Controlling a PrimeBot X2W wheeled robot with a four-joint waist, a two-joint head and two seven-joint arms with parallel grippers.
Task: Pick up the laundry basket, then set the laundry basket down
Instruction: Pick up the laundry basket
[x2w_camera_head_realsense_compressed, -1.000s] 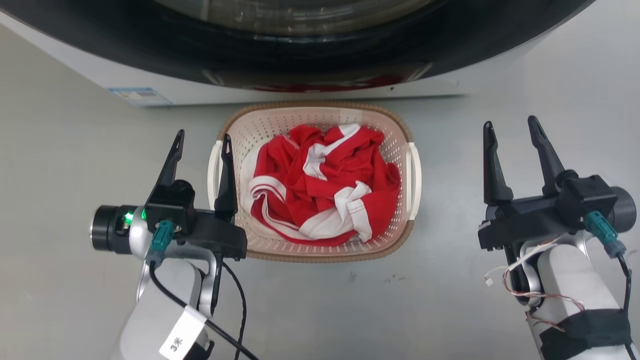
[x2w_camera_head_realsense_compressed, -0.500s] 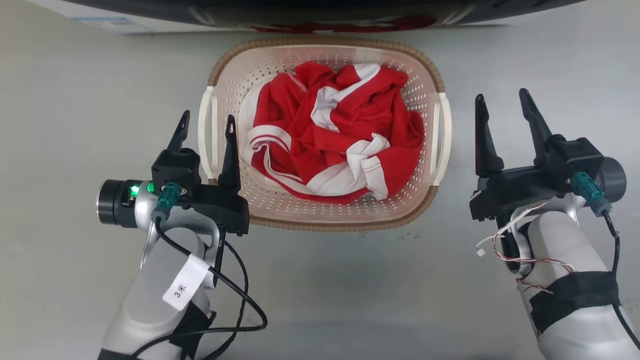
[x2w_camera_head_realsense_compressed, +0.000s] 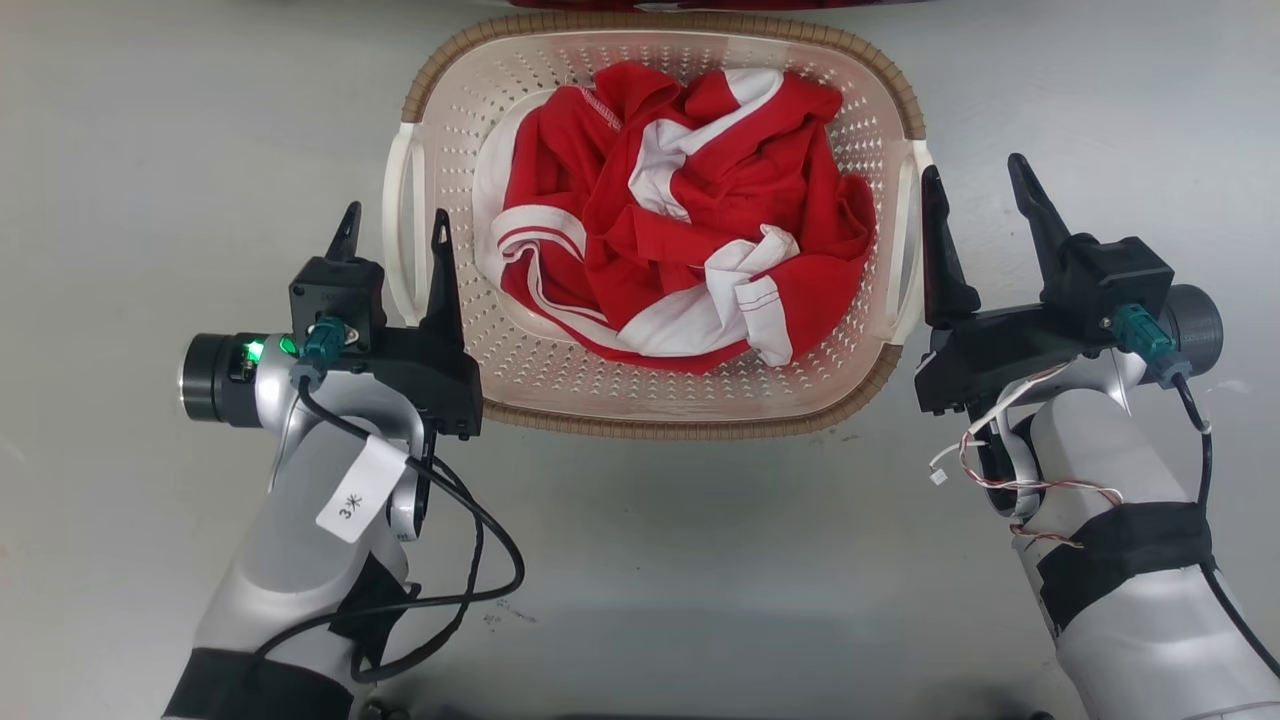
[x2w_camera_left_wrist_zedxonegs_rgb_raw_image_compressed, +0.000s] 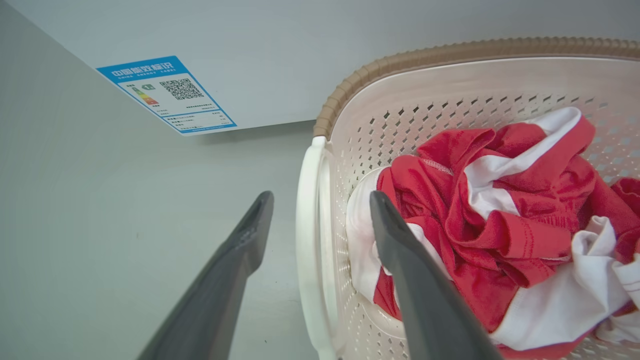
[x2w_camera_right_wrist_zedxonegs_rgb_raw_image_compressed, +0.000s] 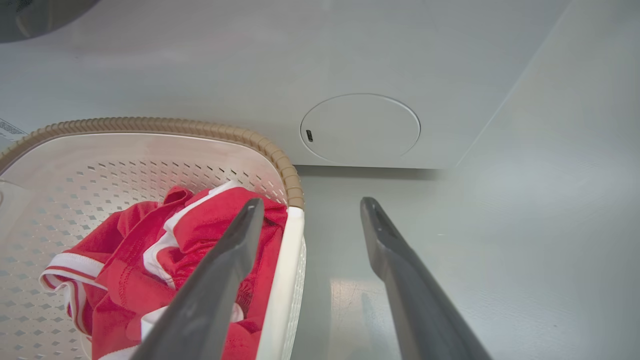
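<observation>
The laundry basket (x2w_camera_head_realsense_compressed: 660, 428) stands on the grey floor, cream and perforated with a brown rim, holding a crumpled red and white garment (x2w_camera_head_realsense_compressed: 680, 240). My left gripper (x2w_camera_head_realsense_compressed: 394, 220) is open and straddles the white left handle (x2w_camera_head_realsense_compressed: 400, 230), one finger outside and one inside the basket wall. The left wrist view shows that handle (x2w_camera_left_wrist_zedxonegs_rgb_raw_image_compressed: 307, 240) between the fingers of the left gripper (x2w_camera_left_wrist_zedxonegs_rgb_raw_image_compressed: 322, 197). My right gripper (x2w_camera_head_realsense_compressed: 975, 172) is open at the right handle (x2w_camera_head_realsense_compressed: 910, 240). In the right wrist view the right gripper (x2w_camera_right_wrist_zedxonegs_rgb_raw_image_compressed: 310, 202) has this handle (x2w_camera_right_wrist_zedxonegs_rgb_raw_image_compressed: 280, 280) between its fingers.
Just beyond the basket stands the washing machine's white front panel (x2w_camera_left_wrist_zedxonegs_rgb_raw_image_compressed: 300, 50), carrying a blue energy label (x2w_camera_left_wrist_zedxonegs_rgb_raw_image_compressed: 167, 95) and a round cover (x2w_camera_right_wrist_zedxonegs_rgb_raw_image_compressed: 360, 127). Bare grey floor (x2w_camera_head_realsense_compressed: 640, 580) lies left, right and in front of the basket.
The head camera has dropped, so the washing machine has left the picture and the basket looks bigger. The right gripper has closed in on the right handle. The left gripper stays around the left handle.
</observation>
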